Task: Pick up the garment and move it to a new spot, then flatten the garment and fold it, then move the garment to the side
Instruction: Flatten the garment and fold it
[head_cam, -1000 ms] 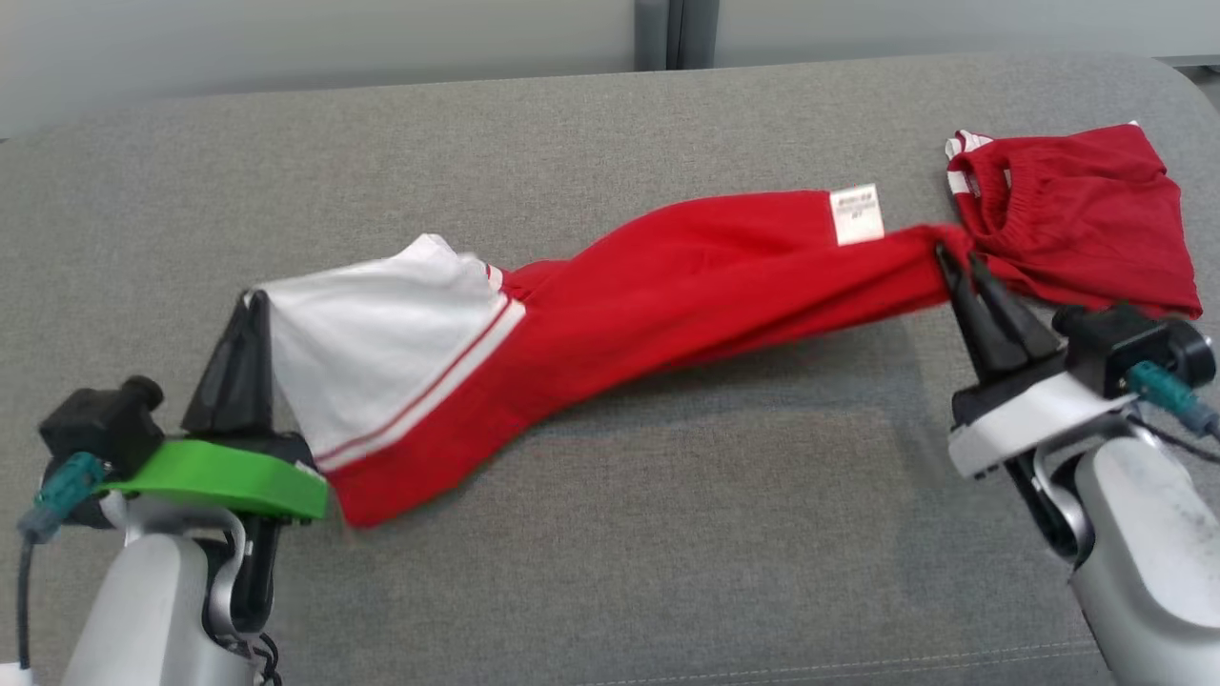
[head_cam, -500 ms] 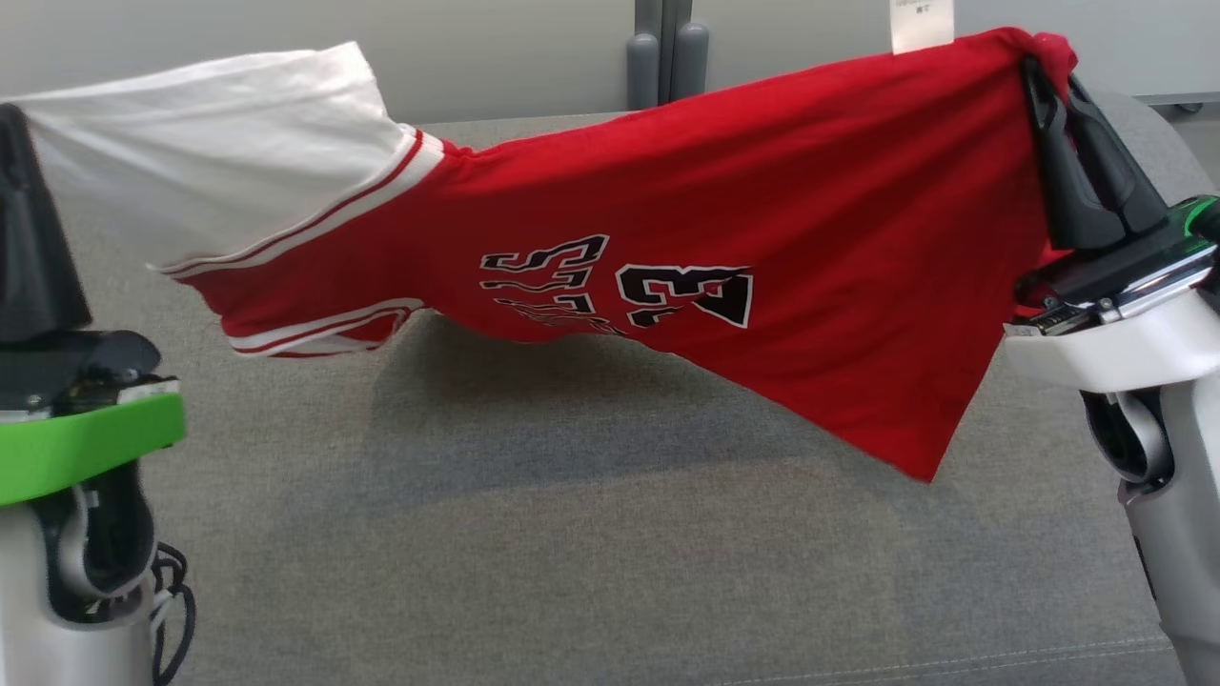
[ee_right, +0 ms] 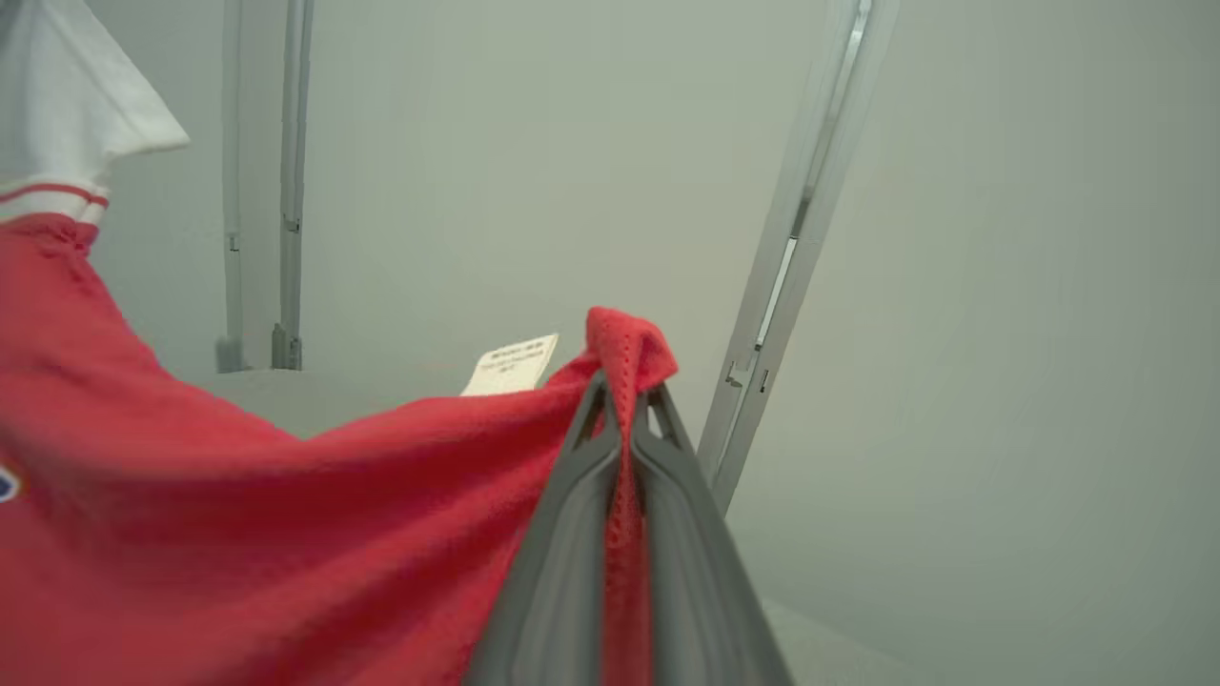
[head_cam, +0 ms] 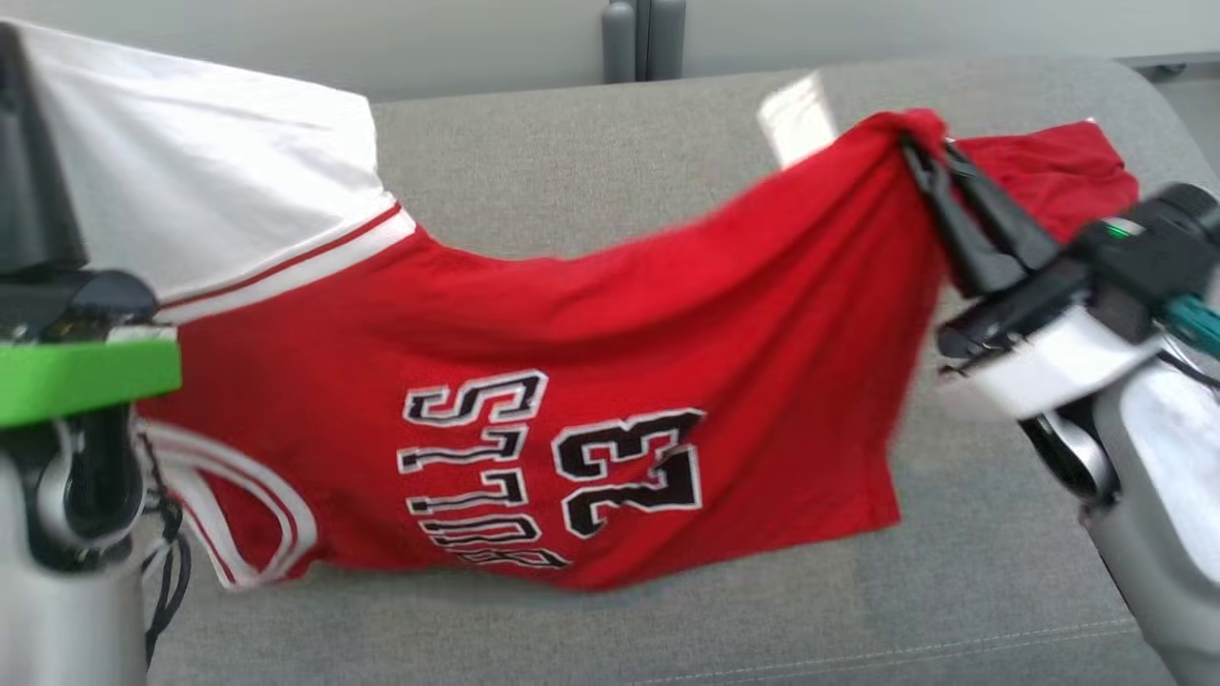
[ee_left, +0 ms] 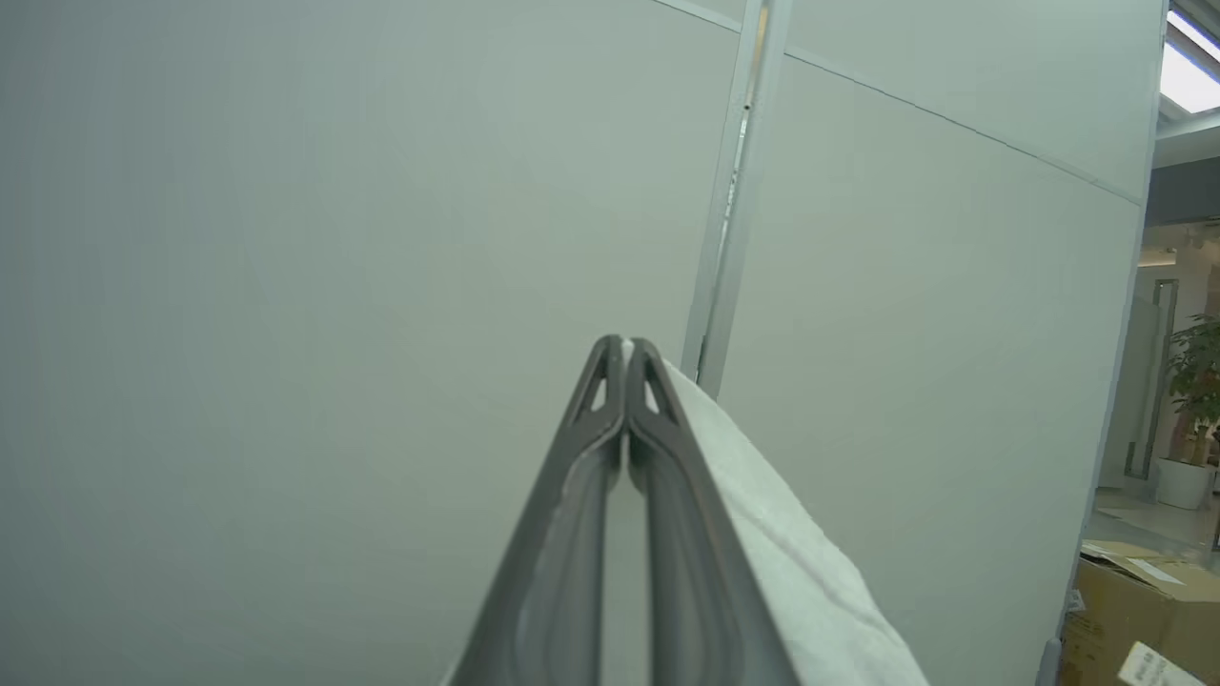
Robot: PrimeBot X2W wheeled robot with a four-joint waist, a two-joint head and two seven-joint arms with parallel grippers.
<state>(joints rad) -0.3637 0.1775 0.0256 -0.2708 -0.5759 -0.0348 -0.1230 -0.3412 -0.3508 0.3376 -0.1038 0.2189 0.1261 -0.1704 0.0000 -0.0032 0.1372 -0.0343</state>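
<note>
Cushion (head_cam: 610, 124), grey and wide, lies under everything; above it the garment (head_cam: 591, 381), a red jersey, hangs stretched between both arms, long axis running left to right, printed face toward the head camera, lower edge sagging close to the cushion; a second red piece (head_cam: 1067, 171) lies behind; left gripper (ee_left: 624, 348) is clamped on the white sleeve (head_cam: 210, 171); right gripper (head_cam: 923, 152) pinches a bunched red corner beside the label (head_cam: 796, 114); laying it flat likely needs both arms lowering together, since the cloth lies inward from each.
</note>
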